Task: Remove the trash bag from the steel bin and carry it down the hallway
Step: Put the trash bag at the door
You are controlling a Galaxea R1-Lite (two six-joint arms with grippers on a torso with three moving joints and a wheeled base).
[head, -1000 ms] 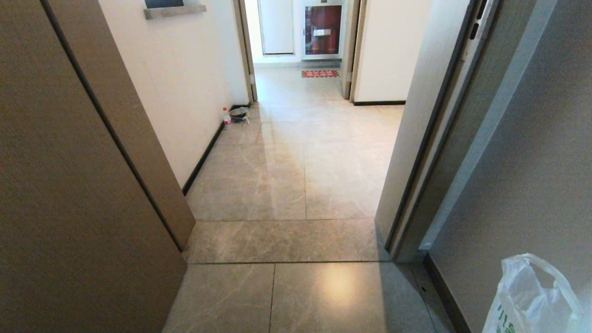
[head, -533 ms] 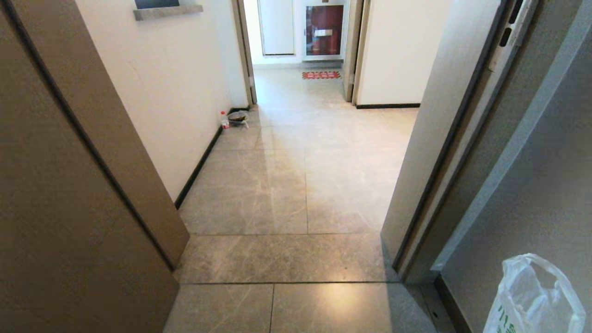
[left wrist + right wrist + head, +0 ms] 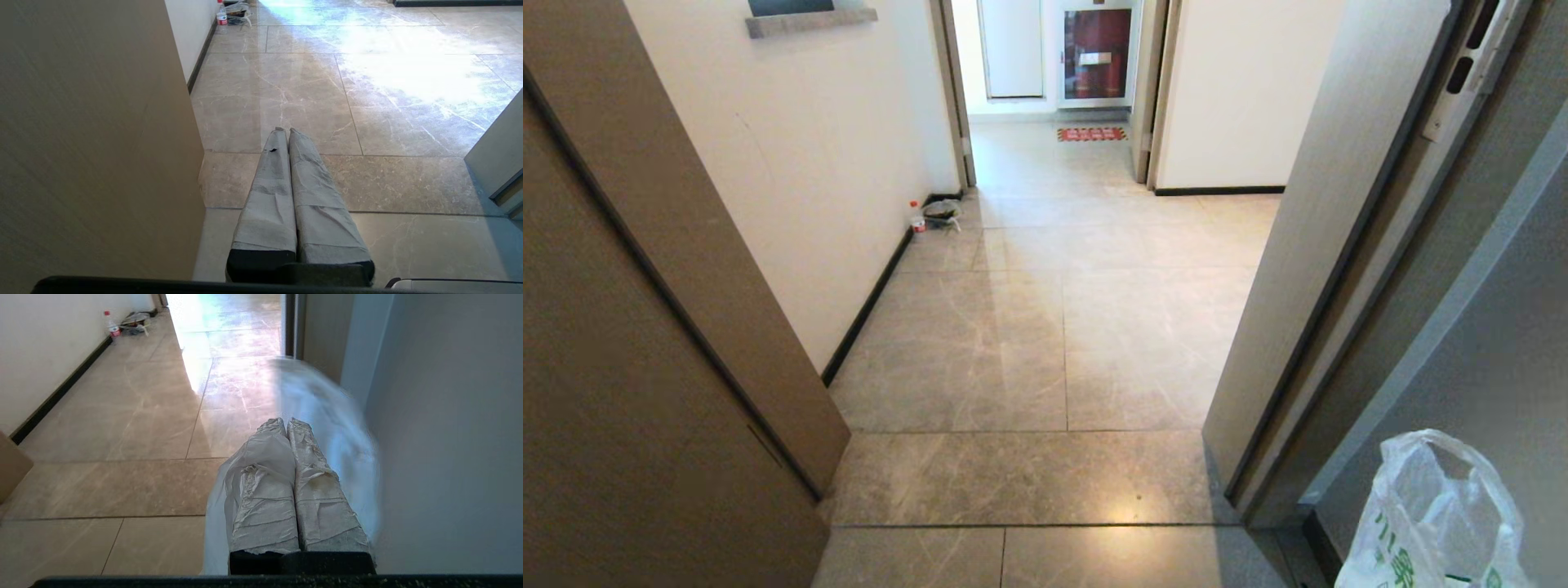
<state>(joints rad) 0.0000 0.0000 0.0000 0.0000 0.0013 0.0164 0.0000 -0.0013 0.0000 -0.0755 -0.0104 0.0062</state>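
View advanced toward doorway | right end effector [image 3: 286, 424] pinching trash bag [image 3: 1433, 523] | left end effector [image 3: 284, 131] pressed together, wrist-only

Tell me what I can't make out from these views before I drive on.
- Steel bin: in no view.
- Trash bag: its bottom is cut off by the head view's lower edge; in the right wrist view it blurs around the right tool.
- Clutter by the bottle: too small to identify.
- Both arms: outside the head view.
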